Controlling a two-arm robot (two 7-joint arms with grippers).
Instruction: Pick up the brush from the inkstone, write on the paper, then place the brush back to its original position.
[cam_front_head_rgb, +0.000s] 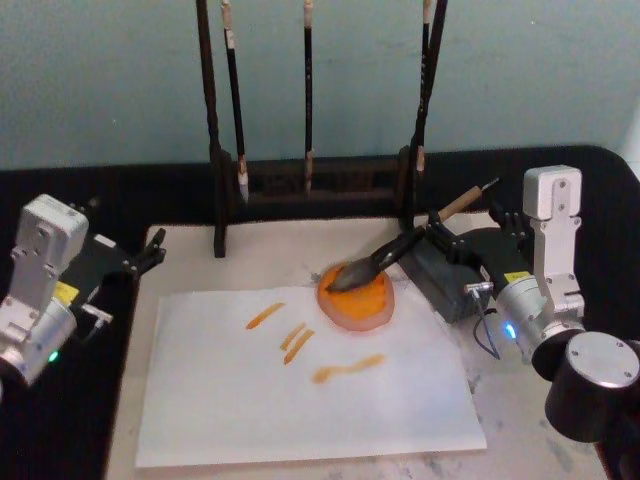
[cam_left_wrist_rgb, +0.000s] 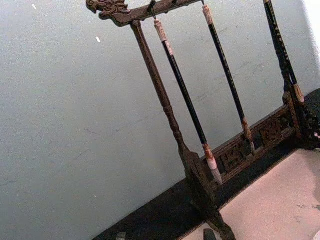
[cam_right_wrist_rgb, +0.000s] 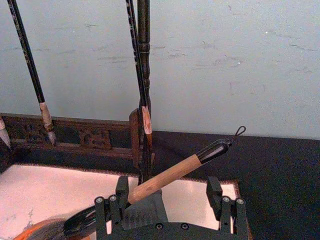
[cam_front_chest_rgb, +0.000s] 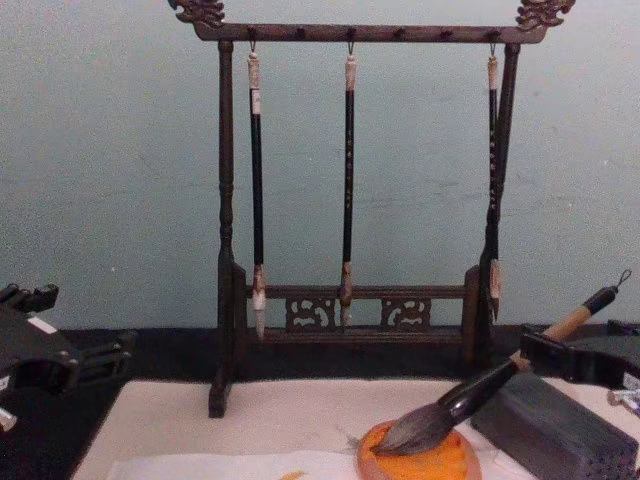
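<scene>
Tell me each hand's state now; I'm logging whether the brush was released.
Left hand: open, holding nothing, parked at the table's left.
Right hand: open, fingers on either side of the brush handle; tuft on the inkstone.

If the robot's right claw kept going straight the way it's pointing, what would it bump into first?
Probably the brush: the right gripper is open, pointing toward its handle, which already lies between the fingers. Beyond stands the brush rack.

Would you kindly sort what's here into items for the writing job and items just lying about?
For the job:
brush
inkstone
paper
right pincer

Just lying about:
brush rack
grey perforated block
felt mat
left pincer
</scene>
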